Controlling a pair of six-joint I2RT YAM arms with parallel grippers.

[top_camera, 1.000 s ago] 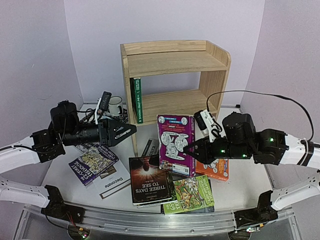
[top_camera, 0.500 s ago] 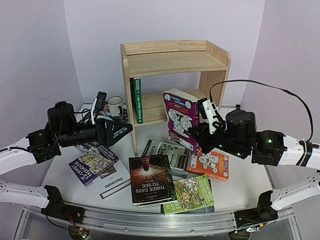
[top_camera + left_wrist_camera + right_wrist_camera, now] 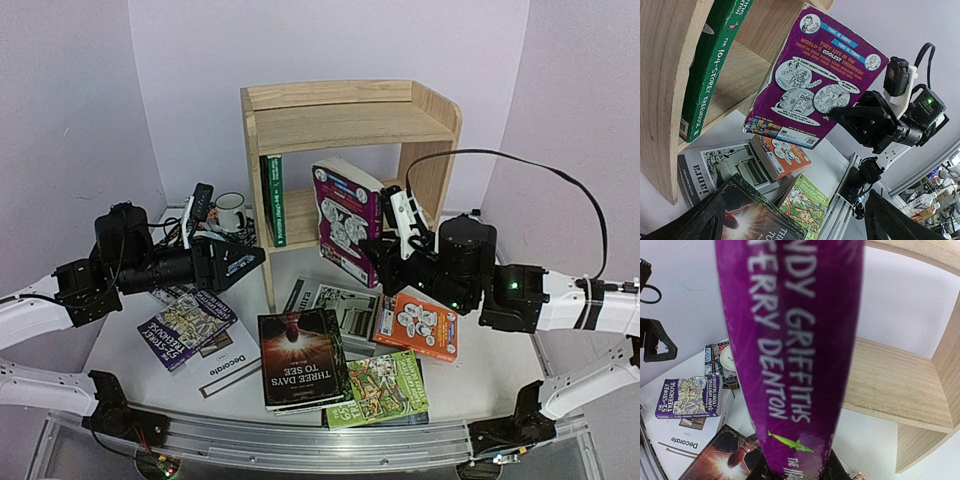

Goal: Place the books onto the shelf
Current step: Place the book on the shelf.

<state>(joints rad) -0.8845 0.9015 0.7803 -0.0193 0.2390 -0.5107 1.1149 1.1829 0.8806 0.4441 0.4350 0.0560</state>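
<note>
Right gripper (image 3: 378,262) jaws clamp the purple paperback (image 3: 345,215), tilted before the lower tier of the shelf (image 3: 340,125); straighten it and slide in beside the 1 green book (image 3: 272,195), while the left gripper (image 3: 252,268) hangs wide open.

White tabletop (image 3: 480,385), pine shelf (image 3: 345,125) at back, green book (image 3: 272,200) upright on its lower tier, books (image 3: 300,372) flat in front

light: bright, even, diffuse | shadows: soft | blur: purple book (image 3: 790,350) spine soft in right wrist view
</note>
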